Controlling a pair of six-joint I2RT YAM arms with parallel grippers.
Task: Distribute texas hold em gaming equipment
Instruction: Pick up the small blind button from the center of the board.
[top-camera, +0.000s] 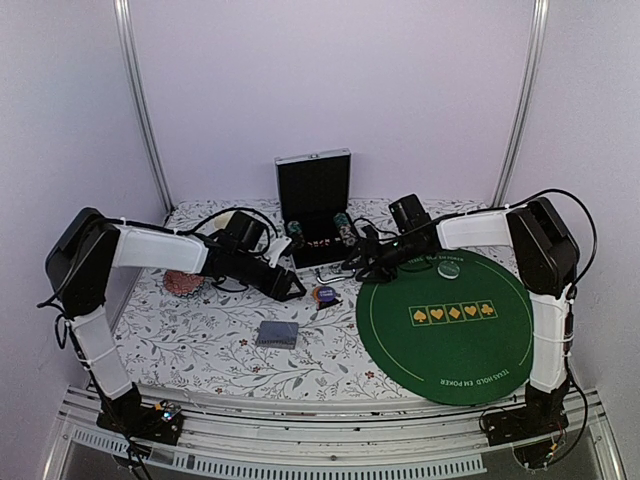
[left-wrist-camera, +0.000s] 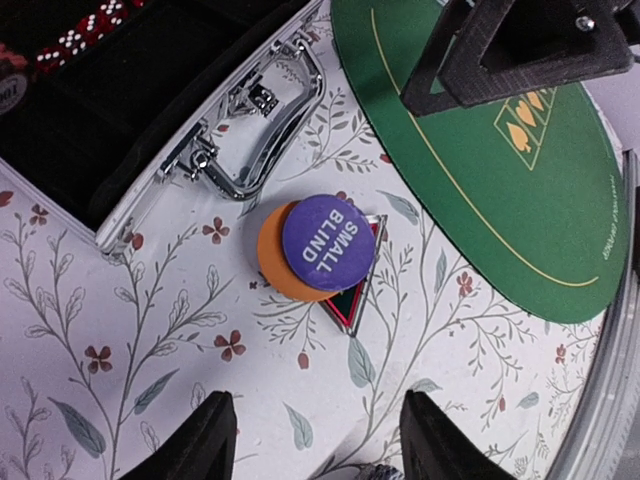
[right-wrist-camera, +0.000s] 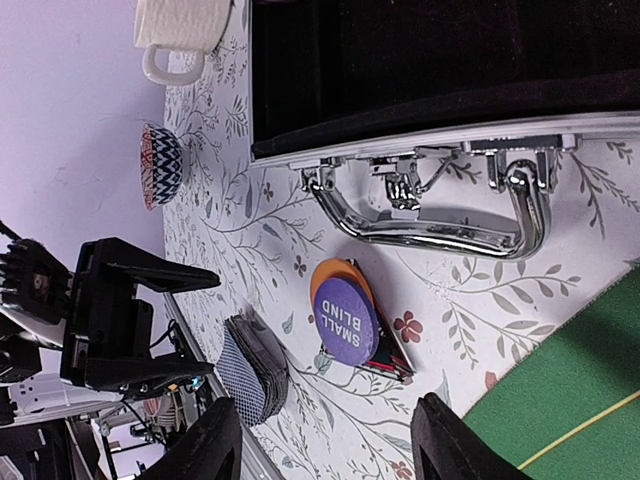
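A purple SMALL BLIND disc (left-wrist-camera: 328, 243) lies on an orange disc (left-wrist-camera: 272, 258), both on a dark triangular marker (left-wrist-camera: 354, 302). This pile sits on the floral cloth just in front of the case; it also shows in the top view (top-camera: 323, 295) and the right wrist view (right-wrist-camera: 345, 322). A blue-grey-backed card deck (top-camera: 277, 334) lies nearer the front and shows in the right wrist view (right-wrist-camera: 248, 375). Striped chips (top-camera: 345, 230) stand in the case. My left gripper (left-wrist-camera: 320, 440) is open and empty just left of the pile. My right gripper (right-wrist-camera: 325, 440) is open and empty just right of it.
The open black case (top-camera: 313, 195) with a chrome handle (left-wrist-camera: 250, 130) stands at the back centre. A round green poker mat (top-camera: 445, 325) covers the right side. A cream mug (right-wrist-camera: 180, 30) and a red patterned round object (top-camera: 183, 283) sit at the left.
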